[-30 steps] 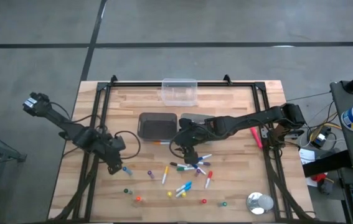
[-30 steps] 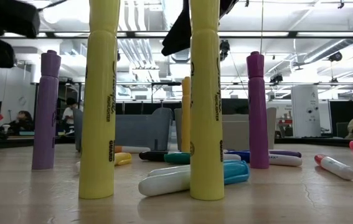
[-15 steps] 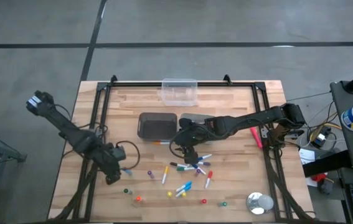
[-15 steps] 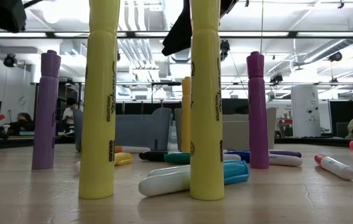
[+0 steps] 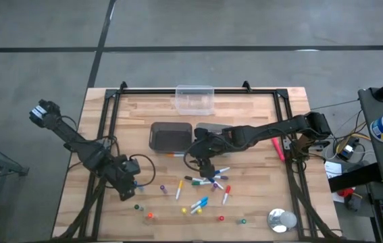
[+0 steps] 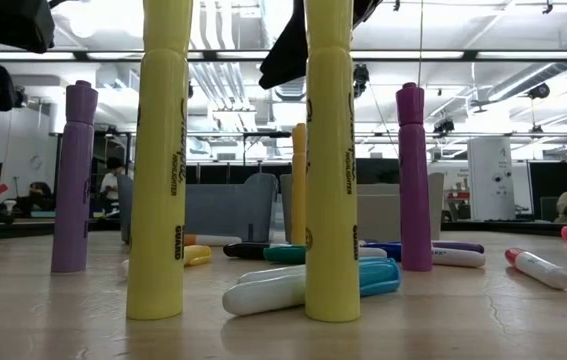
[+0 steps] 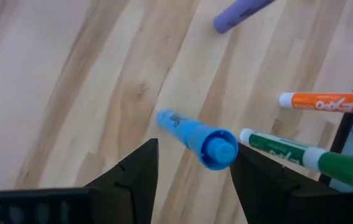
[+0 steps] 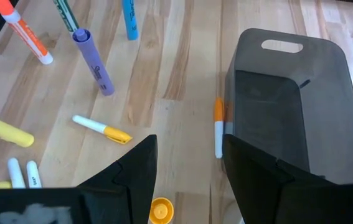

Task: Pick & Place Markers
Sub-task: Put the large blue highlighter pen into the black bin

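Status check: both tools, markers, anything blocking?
Left tool open, empty, directly over upright blue marker. Right tool open, empty, beside dark bin. Markers scattered on table, none picked. Nothing blocking the blue marker.

Left arm: reaches in from the table's left edge, bent at the elbow.
Left gripper (image 5: 128,183): pointed down, fingers apart.
Right arm: stretched across mid-table.
Right gripper (image 5: 203,162): fingers apart.
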Controlling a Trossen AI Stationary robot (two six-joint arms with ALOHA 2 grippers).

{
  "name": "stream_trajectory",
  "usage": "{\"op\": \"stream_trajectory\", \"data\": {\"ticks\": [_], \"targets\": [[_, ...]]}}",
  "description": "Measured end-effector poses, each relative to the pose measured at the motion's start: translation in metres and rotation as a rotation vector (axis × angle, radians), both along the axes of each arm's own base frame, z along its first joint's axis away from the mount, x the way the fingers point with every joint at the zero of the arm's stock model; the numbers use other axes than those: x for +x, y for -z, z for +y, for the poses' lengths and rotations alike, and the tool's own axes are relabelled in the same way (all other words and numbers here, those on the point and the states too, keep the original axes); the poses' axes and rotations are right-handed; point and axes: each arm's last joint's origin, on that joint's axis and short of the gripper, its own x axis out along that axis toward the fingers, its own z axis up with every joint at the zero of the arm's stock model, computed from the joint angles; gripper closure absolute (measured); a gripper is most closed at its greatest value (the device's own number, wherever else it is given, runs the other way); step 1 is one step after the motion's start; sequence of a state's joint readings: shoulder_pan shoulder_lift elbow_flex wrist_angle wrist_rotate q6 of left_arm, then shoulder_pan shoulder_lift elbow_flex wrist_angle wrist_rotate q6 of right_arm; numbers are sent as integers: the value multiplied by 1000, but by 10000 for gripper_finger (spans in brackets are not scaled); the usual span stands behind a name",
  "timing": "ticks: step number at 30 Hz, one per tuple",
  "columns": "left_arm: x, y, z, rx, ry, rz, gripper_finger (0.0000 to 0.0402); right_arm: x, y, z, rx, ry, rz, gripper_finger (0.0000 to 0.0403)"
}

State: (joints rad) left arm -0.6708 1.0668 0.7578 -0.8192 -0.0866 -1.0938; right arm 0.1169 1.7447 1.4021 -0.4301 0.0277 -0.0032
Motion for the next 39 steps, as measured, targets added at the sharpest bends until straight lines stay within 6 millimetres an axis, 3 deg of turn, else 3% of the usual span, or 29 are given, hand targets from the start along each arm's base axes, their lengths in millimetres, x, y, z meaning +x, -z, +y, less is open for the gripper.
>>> {"op": "stream_trajectory", "data": {"ticks": [14, 29, 39], "targets": [[1, 1, 2, 33, -30, -20, 220, 0, 0, 0, 2, 2, -1, 227], [3, 1, 2, 46, -29, -55, 319, 0, 0, 0, 3, 2, -3, 227], [6, -7, 3, 71, 12, -88, 339, 0, 0, 0, 2, 2, -3, 227]]}}
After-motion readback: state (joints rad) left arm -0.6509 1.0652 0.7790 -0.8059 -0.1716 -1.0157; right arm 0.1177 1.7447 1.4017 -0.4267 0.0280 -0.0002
